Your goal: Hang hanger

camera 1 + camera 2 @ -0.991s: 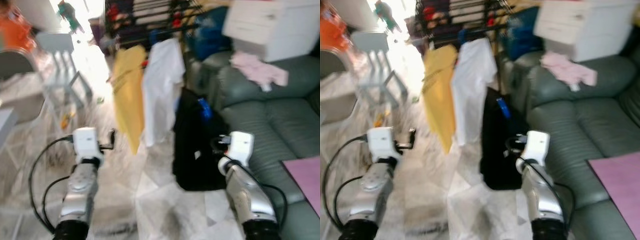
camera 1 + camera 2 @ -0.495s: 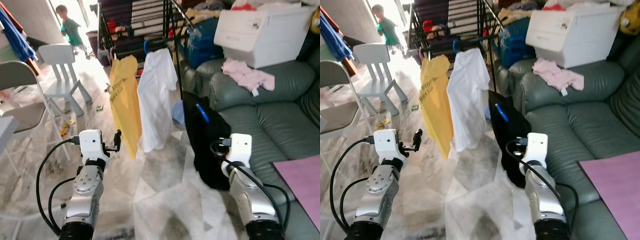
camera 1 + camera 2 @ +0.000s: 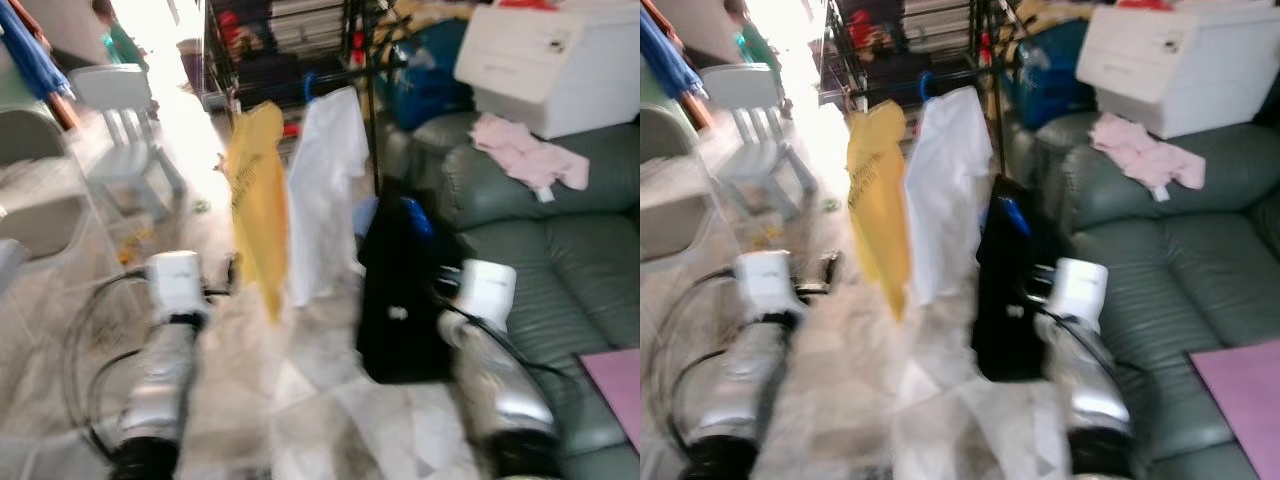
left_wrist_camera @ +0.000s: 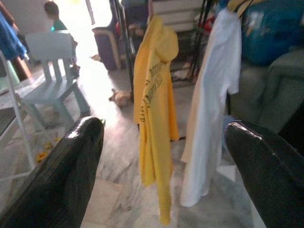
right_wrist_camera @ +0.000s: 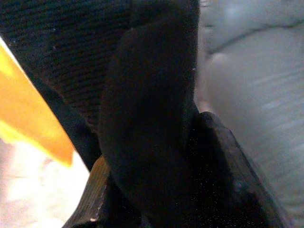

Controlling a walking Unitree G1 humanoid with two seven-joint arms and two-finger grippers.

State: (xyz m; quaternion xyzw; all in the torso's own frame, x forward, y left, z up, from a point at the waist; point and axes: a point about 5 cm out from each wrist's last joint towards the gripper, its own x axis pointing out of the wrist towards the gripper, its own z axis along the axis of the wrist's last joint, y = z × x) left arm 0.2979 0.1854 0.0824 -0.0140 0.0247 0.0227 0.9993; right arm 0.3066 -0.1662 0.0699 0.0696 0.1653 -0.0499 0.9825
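The right gripper (image 5: 156, 199) has its jaws closed on a black garment (image 3: 400, 290), whose dark knitted cloth bunches over the fingers in the right wrist view; a blue hanger shows at the garment's top in the head views. In the head views this black garment hangs in front of the right arm, just right of the white shirt (image 3: 325, 190).

The left gripper (image 4: 161, 156) holds its jaws wide open around nothing, its two black fingers (image 4: 71, 171) spread well apart and pointing toward the yellow shirt (image 4: 154, 109).

The yellow shirt and the white shirt hang side by side from the black drying rack (image 3: 290, 50), yellow to the left of white. Right of the white shirt lies a grey-green sofa (image 3: 540, 250) with pink clothes (image 3: 530, 155) on its backrest and a white box (image 3: 550, 55) above them. Left of the yellow shirt stands a small pale chair (image 3: 120, 120) on the marble floor (image 3: 320, 400), and a person in a green top (image 4: 54, 16) stands beyond it. The head views are blurred.
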